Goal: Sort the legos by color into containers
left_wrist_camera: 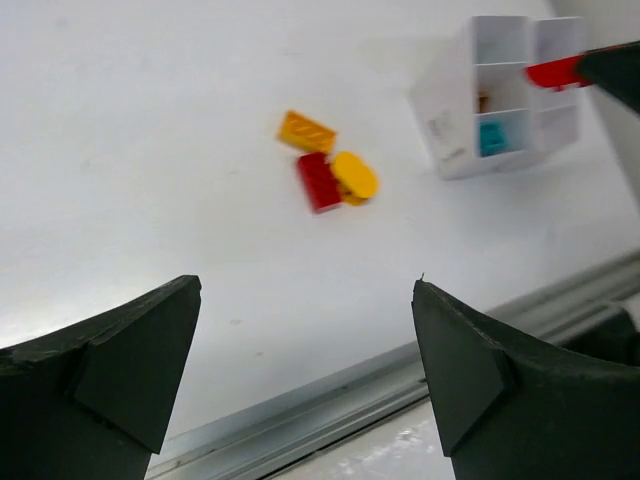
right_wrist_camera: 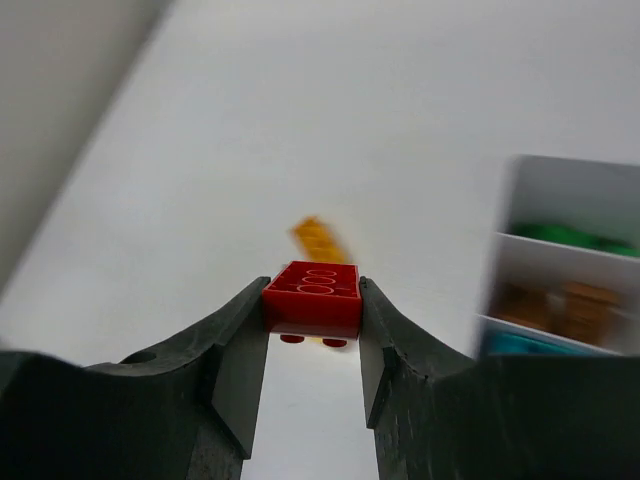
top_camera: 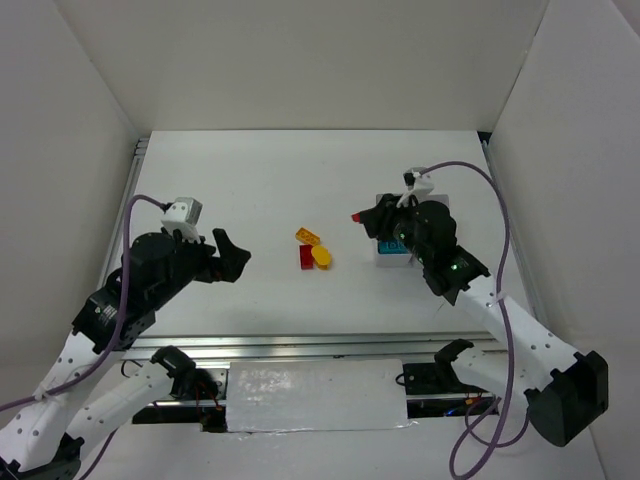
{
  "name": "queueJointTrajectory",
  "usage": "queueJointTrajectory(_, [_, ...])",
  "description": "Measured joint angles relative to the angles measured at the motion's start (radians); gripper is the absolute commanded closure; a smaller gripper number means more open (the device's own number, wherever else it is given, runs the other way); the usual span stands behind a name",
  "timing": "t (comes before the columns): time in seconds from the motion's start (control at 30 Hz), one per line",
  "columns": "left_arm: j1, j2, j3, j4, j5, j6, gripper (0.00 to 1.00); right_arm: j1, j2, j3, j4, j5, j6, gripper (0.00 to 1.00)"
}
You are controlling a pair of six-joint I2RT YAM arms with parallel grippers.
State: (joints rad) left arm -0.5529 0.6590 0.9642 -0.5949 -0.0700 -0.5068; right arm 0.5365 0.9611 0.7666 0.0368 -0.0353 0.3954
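Observation:
My right gripper (right_wrist_camera: 312, 300) is shut on a red studded lego (right_wrist_camera: 312, 297) and holds it in the air just left of the white compartment tray (top_camera: 390, 263). The arm hides much of the tray from above. The tray's wall (left_wrist_camera: 445, 110) faces the left wrist view, and a teal piece (left_wrist_camera: 491, 137) lies in one cell. Three loose legos lie mid-table: an orange-yellow studded brick (top_camera: 308, 237), a red brick (top_camera: 306, 256) and a yellow oval (top_camera: 322, 256) touching it. My left gripper (top_camera: 240, 256) stands open with nothing in it, to the left of that cluster.
Green (right_wrist_camera: 570, 236), orange-brown (right_wrist_camera: 560, 300) and teal (right_wrist_camera: 520, 343) pieces fill tray cells in the right wrist view. An aluminium rail (top_camera: 300, 345) runs along the table's near edge. White walls close in the left, back and right sides.

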Motion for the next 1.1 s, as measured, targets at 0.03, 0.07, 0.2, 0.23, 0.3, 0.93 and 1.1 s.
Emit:
queueJointTrajectory(0.03, [0.000, -0.008, -0.008, -0.021, -0.050, -0.002, 0.01, -0.028, 0.010, 0.008, -0.054, 0.070, -0.018, 1.00])
queueJointTrajectory(0.07, [0.000, -0.016, -0.015, -0.046, -0.092, -0.002, 0.00, -0.040, 0.017, 0.013, -0.080, 0.107, -0.028, 1.00])
queueJointTrajectory(0.2, [0.000, -0.038, -0.029, -0.087, -0.179, -0.002, 0.01, -0.152, 0.140, 0.089, -0.251, 0.355, -0.051, 1.00])
queueJointTrajectory(0.23, [0.000, -0.041, -0.029, -0.090, -0.190, -0.002, 0.00, -0.174, 0.167, 0.104, -0.281, 0.406, -0.046, 1.00])
queueJointTrajectory(0.3, [0.000, -0.043, -0.032, -0.090, -0.197, -0.002, 0.00, -0.204, 0.209, 0.120, -0.323, 0.489, -0.028, 1.00])
queueJointTrajectory(0.93, [-0.008, -0.032, -0.044, -0.085, -0.134, 0.004, 0.01, -0.367, 0.339, 0.133, -0.367, 0.561, 0.029, 0.98])
queueJointTrajectory(1.1, [-0.009, -0.014, -0.044, -0.084, -0.117, 0.006, 0.03, -0.374, 0.366, 0.140, -0.345, 0.542, 0.026, 0.79])
